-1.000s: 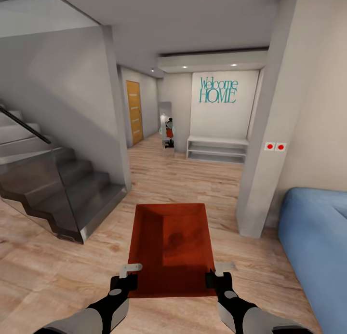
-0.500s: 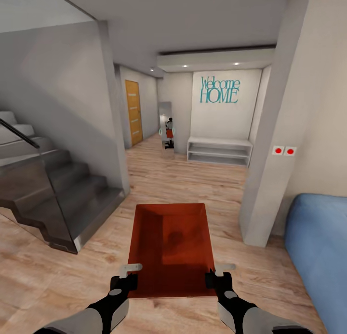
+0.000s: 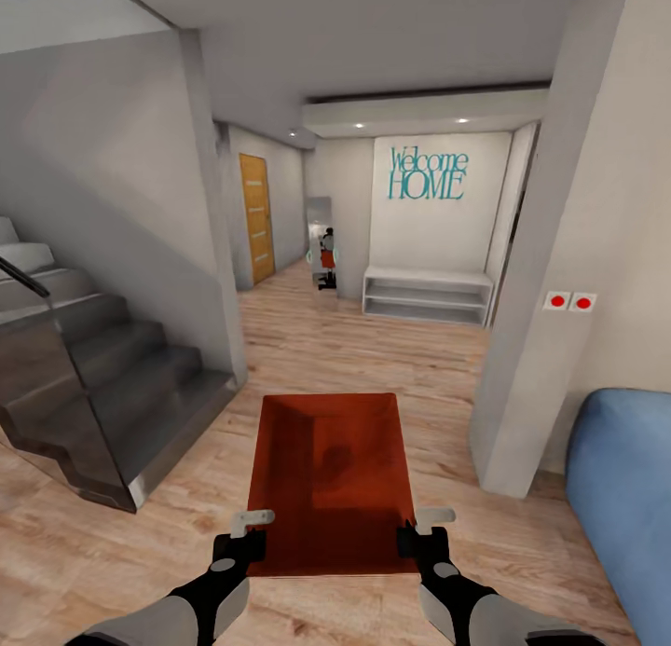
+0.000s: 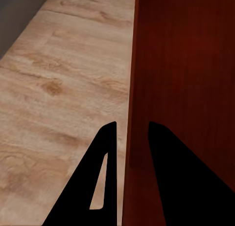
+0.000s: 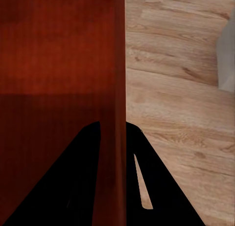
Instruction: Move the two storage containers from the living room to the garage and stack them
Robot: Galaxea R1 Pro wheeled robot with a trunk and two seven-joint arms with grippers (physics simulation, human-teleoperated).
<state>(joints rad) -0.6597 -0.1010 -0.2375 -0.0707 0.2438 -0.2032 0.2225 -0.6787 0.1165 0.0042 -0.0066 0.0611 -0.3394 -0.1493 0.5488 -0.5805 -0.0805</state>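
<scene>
Camera advanced toward hallway | storage container (image 3: 328, 478) unchanged | left fingers (image 4: 108, 138), right fingers (image 5: 93, 133) clamped on its side walls

I see one orange-red storage container (image 3: 328, 483) held out ahead over the wood-plank floor (image 3: 363, 348). Left gripper (image 3: 244, 531) is clamped on its left wall near the close corner, right gripper (image 3: 416, 529) on its right wall. Grey stairs (image 3: 112, 394) to my left, blue sofa (image 3: 624, 478) at right. Ahead: teal "Welcome HOME" lettering (image 3: 427, 173) over a white shelf (image 3: 427, 295), and an orange door (image 3: 257, 217).
</scene>
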